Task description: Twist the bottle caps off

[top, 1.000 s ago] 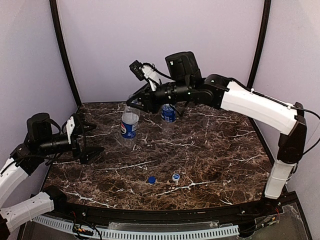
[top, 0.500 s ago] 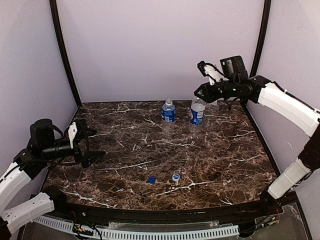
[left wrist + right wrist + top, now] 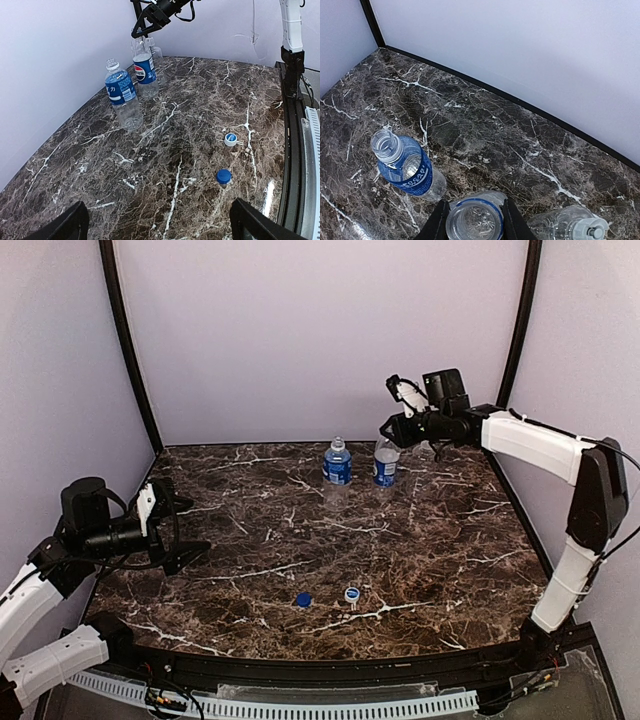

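Biggest thing here is the dark marble table (image 3: 450, 540), boxed in by pale walls. The right arm (image 3: 530, 445) stretches along the back edge. Its right gripper (image 3: 392, 432) is clamped around the neck of the held bottle (image 3: 384, 470), one finger on each side in the wrist view.

That bottle has a blue label, stands upright on the table near the back wall, and its mouth is open and pointing straight up. Just to its left is the second labelled bottle (image 3: 337, 464), also upright and uncapped. Just beside it on the other side is the plain bottle (image 3: 565, 220), which has its white cap (image 3: 590, 231) on. So the held one is hemmed in by neighbours on both sides. I can't tell whether any of them actually touch.

The left arm (image 3: 30, 585) sits low at the left edge. The left gripper (image 3: 186, 525) is spread wide with nothing in it, aimed across the table.

Well apart from the bottles, toward the front, two loose caps lie flat. One is the blue cap (image 3: 303, 599), and close to its right is the pale cap (image 3: 352, 593), white-rimmed with blue in the middle.

Compared with a second ago, the held bottle was left of the second labelled bottle and further forward, so it has crossed over. In the last half second it slid a touch leftward. The left arm has barely budged.
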`<state>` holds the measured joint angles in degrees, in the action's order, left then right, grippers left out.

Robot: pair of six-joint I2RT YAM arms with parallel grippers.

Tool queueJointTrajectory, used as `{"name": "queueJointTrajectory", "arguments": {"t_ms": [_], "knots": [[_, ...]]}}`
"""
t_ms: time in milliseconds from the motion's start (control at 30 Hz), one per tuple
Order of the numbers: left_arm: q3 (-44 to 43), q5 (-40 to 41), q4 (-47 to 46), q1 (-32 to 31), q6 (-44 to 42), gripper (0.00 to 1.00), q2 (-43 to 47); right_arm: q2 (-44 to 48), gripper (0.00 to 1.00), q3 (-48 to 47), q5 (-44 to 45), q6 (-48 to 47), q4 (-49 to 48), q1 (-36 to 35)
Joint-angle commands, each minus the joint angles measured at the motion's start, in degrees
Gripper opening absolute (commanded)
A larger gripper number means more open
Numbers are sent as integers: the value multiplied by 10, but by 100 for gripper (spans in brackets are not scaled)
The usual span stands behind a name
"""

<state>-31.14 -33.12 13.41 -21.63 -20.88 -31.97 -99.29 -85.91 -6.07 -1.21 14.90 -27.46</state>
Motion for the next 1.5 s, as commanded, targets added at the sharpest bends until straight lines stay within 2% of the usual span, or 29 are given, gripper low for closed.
{"name": "queueJointTrajectory", "arguments": {"t_ms": [0,567,667,733,867,1000,1033,1200,1267,1400,1467], "knots": [[0,0,-3,4,-6,99,0,-7,0,18,-29,12,-63,1],[-6,0,-5,4,-14,99,-7,-27,0,22,-39,30,-32,1],[-6,-1,-5,4,-14,99,-8,-28,34,14,-37,26,-23,2],[-6,-3,-5,4,-15,99,-7,-26,51,7,-31,24,-16,1],[-6,-3,-5,4,-15,99,-7,-21,67,-6,-23,16,-4,1],[-2,-3,-5,4,-17,99,-5,-16,94,-31,-19,-1,17,1],[-1,-3,-4,4,-17,99,-5,-14,98,-40,-20,-4,25,2],[-1,-5,-2,4,-16,99,-3,20,99,-90,2,-12,63,6],[-1,-5,-2,4,-16,99,-2,33,98,-106,42,8,78,18],[1,-5,-3,4,-15,99,0,11,99,-169,140,66,176,65],[3,-5,-5,4,-13,99,2,-12,94,-186,170,66,222,80]]}}
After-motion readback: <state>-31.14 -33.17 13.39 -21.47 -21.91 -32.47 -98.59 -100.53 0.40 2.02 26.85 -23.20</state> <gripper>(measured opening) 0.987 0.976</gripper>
